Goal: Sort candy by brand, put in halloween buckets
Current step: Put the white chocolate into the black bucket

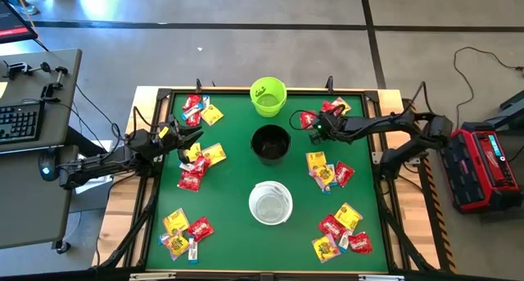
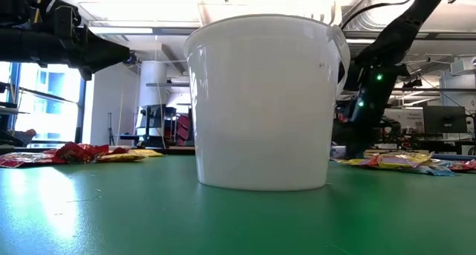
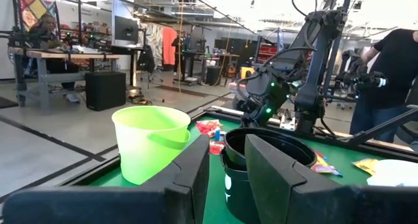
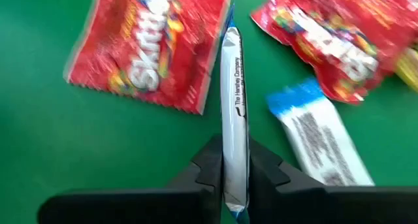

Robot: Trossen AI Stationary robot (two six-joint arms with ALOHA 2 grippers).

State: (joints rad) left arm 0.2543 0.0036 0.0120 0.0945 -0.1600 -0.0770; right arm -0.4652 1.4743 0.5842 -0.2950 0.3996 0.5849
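Green felt-like desk [image 1: 229,207] with three smooth round buckets in a row down its middle: a lime green bucket [image 1: 268,97], a black bucket [image 1: 270,143] and a translucent white bucket [image 1: 270,202]. Taking the black bucket as landmark, the green one stands on its far side and the white one on its near side, each apart from it. Flat, crinkled, shiny candy packets lie in loose clusters left and right of the black bucket: red packets [image 4: 147,44], yellow packets [image 1: 213,154] and blue-and-white bars [image 4: 320,142]. The right gripper [image 1: 314,126], just right of the black bucket, has its jaws pressed onto a slim white-and-blue wrapped bar [image 4: 234,113], held on edge above the red packets. The left gripper [image 1: 190,138], well left of the black bucket, has its jaws parted by a narrow gap and holds nothing. The black bucket's inside looks dark, the white bucket's looks pale; whether either holds candy cannot be told.
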